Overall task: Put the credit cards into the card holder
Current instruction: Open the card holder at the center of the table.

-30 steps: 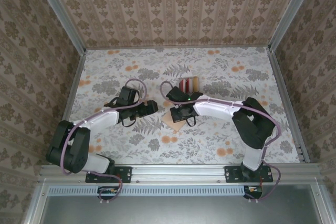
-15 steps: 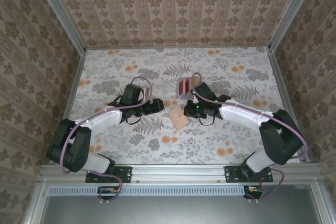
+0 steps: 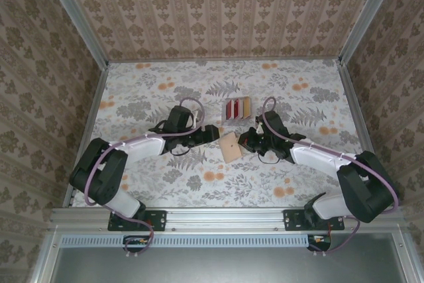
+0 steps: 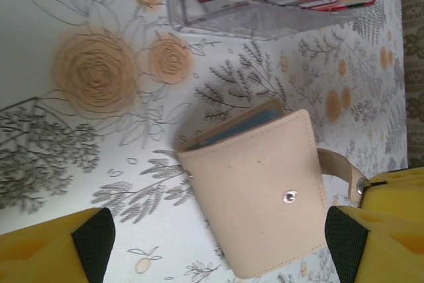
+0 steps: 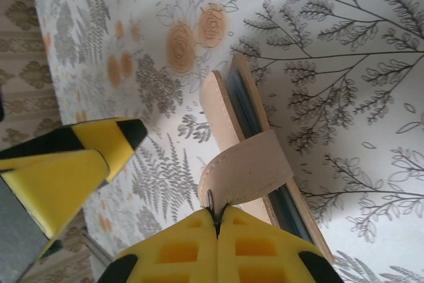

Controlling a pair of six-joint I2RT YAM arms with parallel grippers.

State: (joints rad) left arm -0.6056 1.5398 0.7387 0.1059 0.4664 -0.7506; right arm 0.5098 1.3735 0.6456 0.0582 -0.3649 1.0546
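The pinkish-tan card holder (image 3: 229,146) lies folded on the flowered table, its snap side up (image 4: 258,190). Grey-blue pockets show at its edge (image 5: 246,107). My right gripper (image 3: 248,140) is shut on the holder's strap tab (image 5: 245,167), fingertips pinched together (image 5: 216,215). My left gripper (image 3: 211,134) is open just left of the holder, and in its wrist view the holder lies between the fingers (image 4: 218,233) without touching the left one. The credit cards (image 3: 236,107), dark red, red and tan, stand upright in a clear rack (image 4: 265,14) behind the holder.
Patterned walls close in the table at the back and on both sides (image 3: 93,104). The rack stands a short way beyond the holder. The two grippers sit close together, with one yellow left finger (image 5: 59,164) showing in the right wrist view.
The right gripper has swung from over the holder to its right side and holds the strap. The left gripper has moved right up to the holder. The holder has shifted slightly right.
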